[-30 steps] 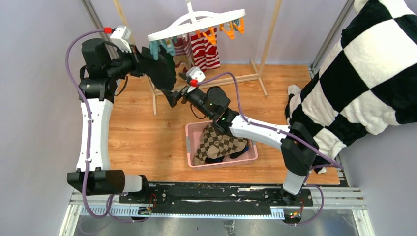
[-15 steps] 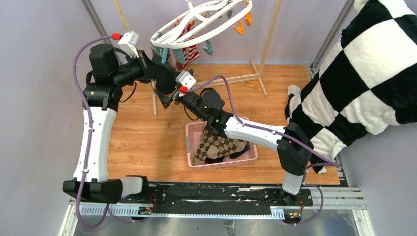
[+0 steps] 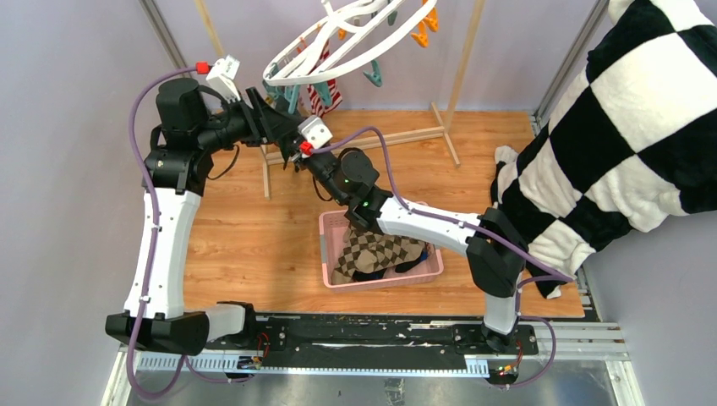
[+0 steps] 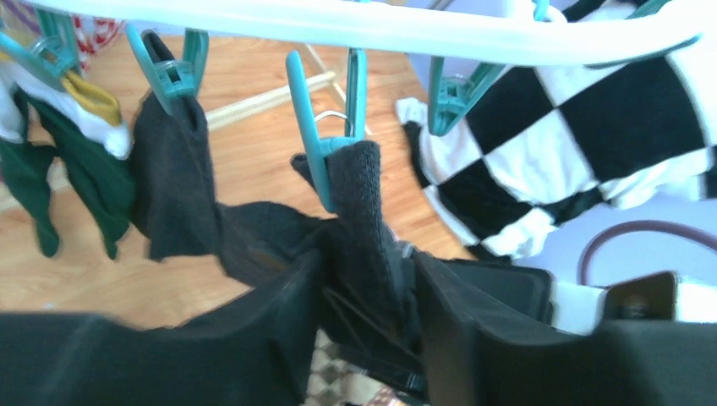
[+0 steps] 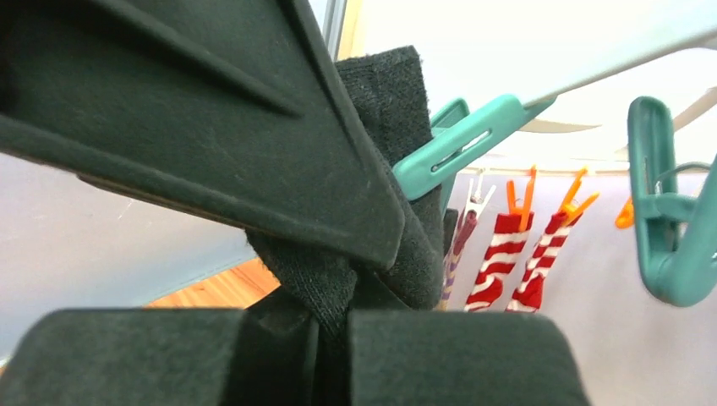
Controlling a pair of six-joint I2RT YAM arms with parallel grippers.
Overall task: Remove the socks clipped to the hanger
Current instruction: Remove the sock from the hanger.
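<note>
The white hanger (image 3: 355, 38) hangs tilted at the top. In the left wrist view its bar (image 4: 380, 21) carries teal clips. One clip (image 4: 325, 144) holds a black sock (image 4: 359, 194); another black sock (image 4: 173, 169) and a dark green sock (image 4: 51, 169) hang to its left. My left gripper (image 4: 363, 271) is open, its fingers on either side of the black sock. My right gripper (image 5: 334, 326) is shut on the same black sock (image 5: 372, 245) below its teal clip (image 5: 461, 144). Red-and-white striped socks (image 5: 507, 254) hang behind. Both grippers, left (image 3: 272, 118) and right (image 3: 292, 159), meet under the hanger.
A pink basket (image 3: 330, 228) on the wooden floor holds a brown argyle sock (image 3: 376, 249). The wooden rack frame (image 3: 406, 135) stands behind it. A big black-and-white checkered cloth (image 3: 626, 110) fills the right side.
My left gripper has let go of the black sock and opened. My right gripper moved up and left and shut on it. The hanger tilted further.
</note>
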